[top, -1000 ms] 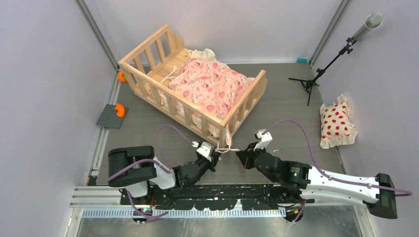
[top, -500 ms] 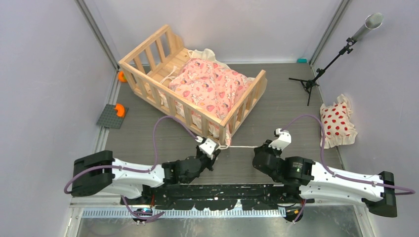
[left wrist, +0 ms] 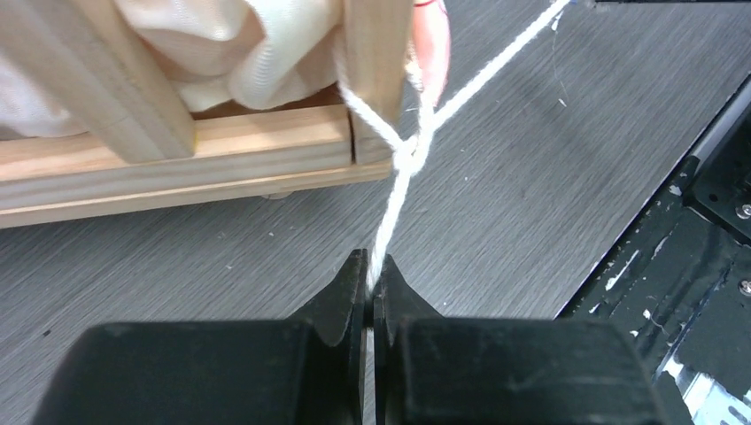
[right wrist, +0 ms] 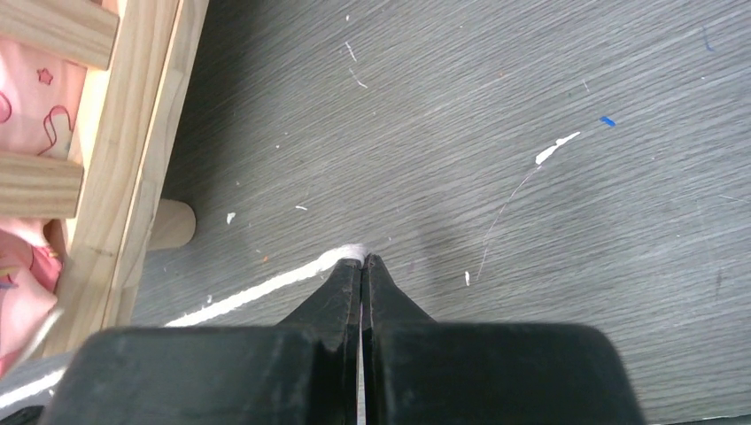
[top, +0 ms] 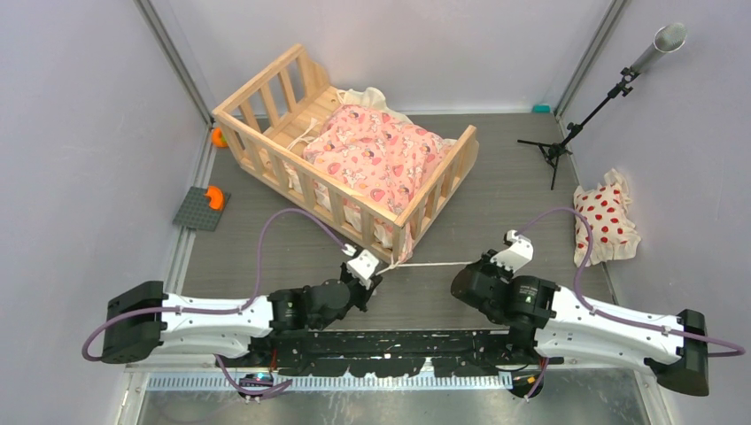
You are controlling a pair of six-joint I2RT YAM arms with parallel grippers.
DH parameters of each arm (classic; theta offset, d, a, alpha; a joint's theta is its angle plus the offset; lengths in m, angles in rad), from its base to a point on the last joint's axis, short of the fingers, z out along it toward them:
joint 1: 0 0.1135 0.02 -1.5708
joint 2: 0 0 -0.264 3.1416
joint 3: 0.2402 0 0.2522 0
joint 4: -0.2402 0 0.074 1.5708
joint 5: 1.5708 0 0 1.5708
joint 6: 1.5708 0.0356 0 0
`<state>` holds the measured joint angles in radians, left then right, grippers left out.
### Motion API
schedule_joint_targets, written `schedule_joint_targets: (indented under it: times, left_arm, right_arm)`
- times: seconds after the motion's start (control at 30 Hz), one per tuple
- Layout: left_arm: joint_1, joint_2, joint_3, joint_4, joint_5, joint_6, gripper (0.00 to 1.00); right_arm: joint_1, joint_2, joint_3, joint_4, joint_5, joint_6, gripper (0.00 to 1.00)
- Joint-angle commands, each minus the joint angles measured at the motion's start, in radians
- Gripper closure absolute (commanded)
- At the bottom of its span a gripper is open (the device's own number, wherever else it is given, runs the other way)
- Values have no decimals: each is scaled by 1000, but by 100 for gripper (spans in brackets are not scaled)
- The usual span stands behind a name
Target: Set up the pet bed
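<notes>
A: From above, at the back left of the grey table point(top: 514, 177): pet bed point(top: 259, 80), set askew, pink cushion point(top: 376, 155) inside. Cream tie point(top: 438, 264) looped round the near corner post point(top: 400, 239).

B: Taut from that post across to the right gripper point(top: 474, 266); left gripper point(top: 372, 282) just beside the corner. Fingertips too small to read from up there. Spotted pillow point(top: 604, 221) at the far right, well apart.

A: On the left wrist: closed flat on one strand of the tie, just below a knot point(left wrist: 409, 158) against the post. Top of the post cut off; cream fabric bulging between the slats.

B: On the right wrist: pinched tight on the other strand, frayed tip barely showing. Of the bed, only a strip of rail, one round foot point(right wrist: 173, 223) and a sliver of pink at the left edge.
</notes>
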<state>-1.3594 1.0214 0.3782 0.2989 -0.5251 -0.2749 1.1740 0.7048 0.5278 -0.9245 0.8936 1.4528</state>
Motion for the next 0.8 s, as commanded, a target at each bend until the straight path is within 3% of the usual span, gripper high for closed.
schedule_joint_targets:
  times: [0.0,0.17,0.53,0.77]
  left_arm:
    - [36,-48,-24,-139,-55,-53,100]
    - [101,9,-24,-147,-31,-107,100]
    - [206,221,-8,50,51,-156,100]
    - [255,201,-12,52,77,-135,100]
  right_arm:
    - [-50,54,46,-123,74,83,100]
    - [-92,66,52,-186,96,186,99]
    - [-174,62,52,-326,208,428,99]
    - [-249,51,41,-317,234,412,100]
